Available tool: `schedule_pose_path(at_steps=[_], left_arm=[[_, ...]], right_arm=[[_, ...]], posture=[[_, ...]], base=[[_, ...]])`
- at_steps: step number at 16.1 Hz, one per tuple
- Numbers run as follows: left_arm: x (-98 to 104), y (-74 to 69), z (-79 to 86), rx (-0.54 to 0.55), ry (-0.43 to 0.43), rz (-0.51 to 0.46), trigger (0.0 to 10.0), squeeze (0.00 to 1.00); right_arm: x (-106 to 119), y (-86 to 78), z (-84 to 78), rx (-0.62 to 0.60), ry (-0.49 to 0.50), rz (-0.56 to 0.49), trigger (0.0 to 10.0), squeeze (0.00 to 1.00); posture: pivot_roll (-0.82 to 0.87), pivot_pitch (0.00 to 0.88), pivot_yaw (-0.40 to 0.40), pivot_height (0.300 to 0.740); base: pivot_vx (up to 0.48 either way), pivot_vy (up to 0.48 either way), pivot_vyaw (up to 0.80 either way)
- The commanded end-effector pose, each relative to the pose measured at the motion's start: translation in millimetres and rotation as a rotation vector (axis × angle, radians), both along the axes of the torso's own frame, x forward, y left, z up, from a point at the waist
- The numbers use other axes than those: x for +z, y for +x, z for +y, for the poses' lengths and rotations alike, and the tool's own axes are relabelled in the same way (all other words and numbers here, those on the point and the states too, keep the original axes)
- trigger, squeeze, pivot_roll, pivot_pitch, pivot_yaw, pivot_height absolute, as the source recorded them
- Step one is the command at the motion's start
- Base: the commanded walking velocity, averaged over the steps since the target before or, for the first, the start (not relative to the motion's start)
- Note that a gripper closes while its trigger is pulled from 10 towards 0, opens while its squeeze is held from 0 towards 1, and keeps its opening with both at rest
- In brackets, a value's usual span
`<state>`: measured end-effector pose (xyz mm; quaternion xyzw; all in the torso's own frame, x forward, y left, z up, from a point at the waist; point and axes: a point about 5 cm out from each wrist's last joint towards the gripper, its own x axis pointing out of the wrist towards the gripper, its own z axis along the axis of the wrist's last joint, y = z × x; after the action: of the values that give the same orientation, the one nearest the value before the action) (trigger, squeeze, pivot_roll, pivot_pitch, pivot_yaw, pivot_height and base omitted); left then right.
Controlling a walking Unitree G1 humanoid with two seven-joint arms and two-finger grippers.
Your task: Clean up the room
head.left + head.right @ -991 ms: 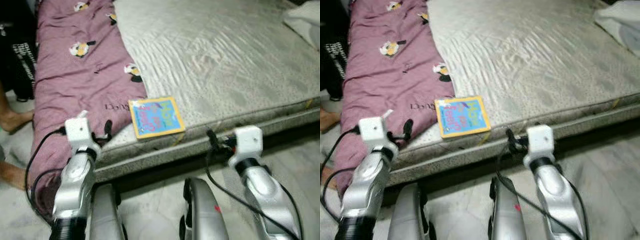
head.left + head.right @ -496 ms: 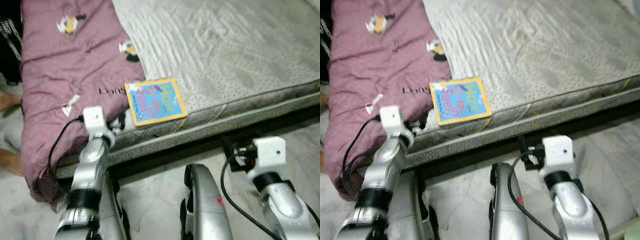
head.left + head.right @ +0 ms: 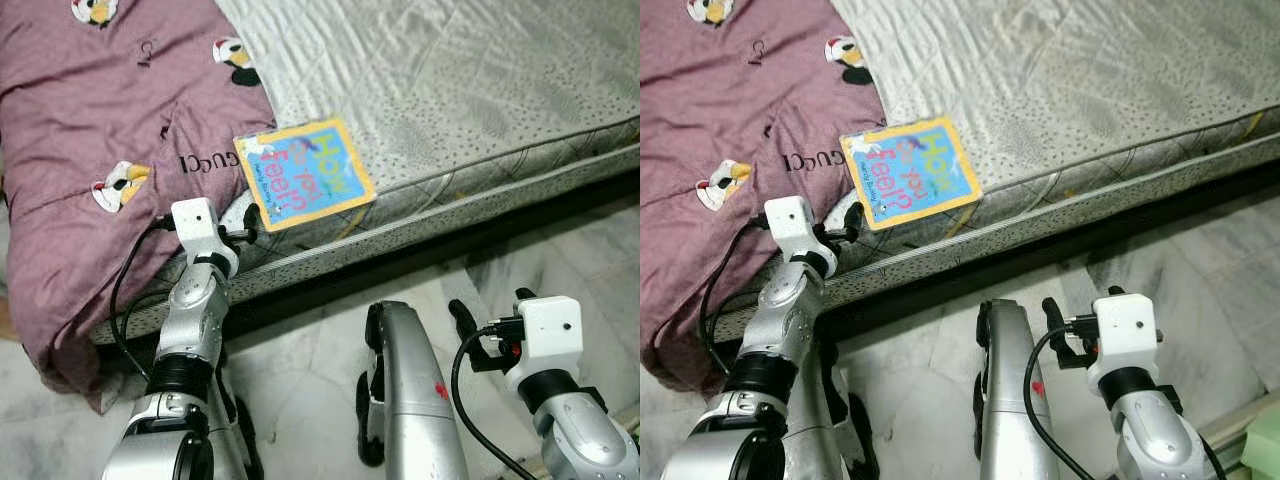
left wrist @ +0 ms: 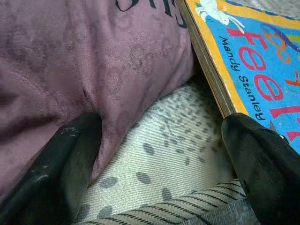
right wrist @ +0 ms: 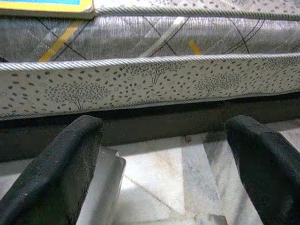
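A blue picture book (image 3: 303, 175) with a yellow border lies flat at the mattress's front edge, its left side against a purple quilt (image 3: 90, 110). My left gripper (image 3: 246, 227) is open at the bed edge, just below the book's near-left corner. In the left wrist view one black finger (image 4: 61, 173) rests against the quilt fold and the other (image 4: 262, 164) sits at the book's corner. My right gripper (image 3: 1065, 335) hangs open over the floor, facing the side of the mattress (image 5: 150, 79), with nothing between its fingers.
The grey patterned mattress (image 3: 450, 80) stretches back and to the right, with a dark gap under the bed frame (image 3: 420, 260). White marble floor (image 3: 300, 370) lies in front. My silver leg (image 3: 415, 400) stands at the middle. A green object (image 3: 1262, 440) is at the lower right corner.
The camera has tilted down and come closer to the bed. My left gripper has reached the bed edge at the book's corner. My right arm has dropped from the mattress edge to above the floor.
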<state>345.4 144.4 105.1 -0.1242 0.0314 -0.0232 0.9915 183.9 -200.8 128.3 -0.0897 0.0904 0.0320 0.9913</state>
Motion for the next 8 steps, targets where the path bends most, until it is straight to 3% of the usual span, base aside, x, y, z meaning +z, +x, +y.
schedule_pose_path(at_steps=[1,4,8], left_arm=[[1.0,-4.9,-11.7,-0.039,-0.031,-0.022,10.0,0.00],[8.9,-18.4,-10.7,0.025,-0.053,-0.092,10.0,0.00],[8.9,-18.4,-10.7,0.025,-0.053,-0.092,10.0,0.00]], right_arm=[[1.8,-0.5,-1.7,0.003,-0.012,0.001,10.0,0.00],[0.7,5.7,-0.8,0.004,-0.011,-0.010,10.0,0.00],[0.7,5.7,-0.8,0.004,-0.011,-0.010,10.0,0.00]], posture=[[-0.24,0.323,-0.019,0.493],[-0.22,0.301,-0.012,0.493],[-0.22,0.301,-0.012,0.493]], base=[[0.000,0.000,0.00],[0.000,0.000,0.00],[0.000,0.000,0.00]])
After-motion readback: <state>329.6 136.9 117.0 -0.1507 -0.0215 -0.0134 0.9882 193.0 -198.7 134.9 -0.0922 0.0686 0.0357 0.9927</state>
